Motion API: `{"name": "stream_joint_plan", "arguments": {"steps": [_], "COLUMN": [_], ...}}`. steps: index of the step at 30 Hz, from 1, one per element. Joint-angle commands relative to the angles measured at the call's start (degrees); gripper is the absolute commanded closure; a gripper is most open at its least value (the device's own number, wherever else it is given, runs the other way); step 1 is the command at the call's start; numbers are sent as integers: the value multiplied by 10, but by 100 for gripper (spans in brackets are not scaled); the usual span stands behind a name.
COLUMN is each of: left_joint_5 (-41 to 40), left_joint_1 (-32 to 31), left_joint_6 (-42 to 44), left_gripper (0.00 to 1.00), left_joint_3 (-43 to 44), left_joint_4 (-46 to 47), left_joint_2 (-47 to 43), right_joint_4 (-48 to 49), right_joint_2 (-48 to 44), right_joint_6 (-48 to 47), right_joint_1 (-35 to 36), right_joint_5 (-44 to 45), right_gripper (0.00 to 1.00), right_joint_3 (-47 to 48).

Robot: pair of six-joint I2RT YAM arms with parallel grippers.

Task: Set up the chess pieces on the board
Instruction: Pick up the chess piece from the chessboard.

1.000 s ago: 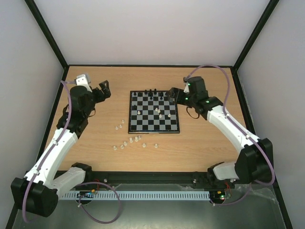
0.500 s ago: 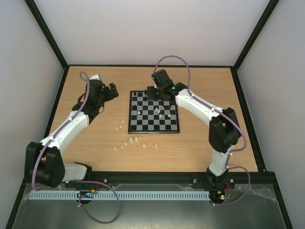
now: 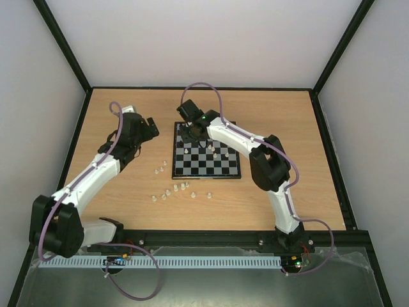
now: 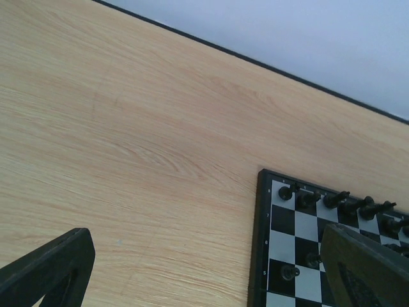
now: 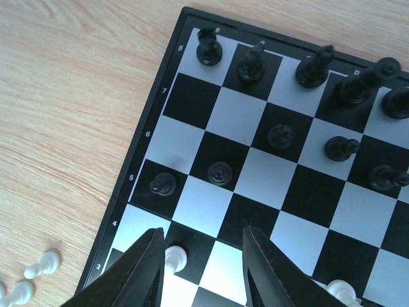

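The board lies mid-table, with black figures along its far rows. A few whitish chess pieces stand on it and several more lie on the table to its near left. My right gripper hovers over the board's far left corner, jaws partly apart and empty. In the right wrist view a white piece stands just beside the left finger, above the board. My left gripper hangs wide open over bare wood left of the board.
Black figures line the far row, with several black pawns further in. Three loose white pieces lie on the wood beside the board's left rim. Black frame rails and pale walls bound the table.
My right arm has swung left along the board's far edge to its far left corner, and its jaws have narrowed. The left arm shifted a little and stays open.
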Motion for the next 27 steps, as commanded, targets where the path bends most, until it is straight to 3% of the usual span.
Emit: {"name": "stream_joint_plan", "arguments": {"steps": [1,27], "left_joint_5": [-36,-52], "left_joint_1": [-1,6], "left_joint_6": [-13,-14], "left_gripper": [1,1], "left_joint_3": [-25,-39], "left_joint_4": [4,3], "left_joint_2": [-49,-67], "right_joint_4": [-60,-95], "right_joint_2": [17,134], "right_joint_6": [-6,-4], "right_joint_1": [8,8], "right_joint_5": [26,54], "right_gripper": [67,81], "right_joint_3": [36,151]}}
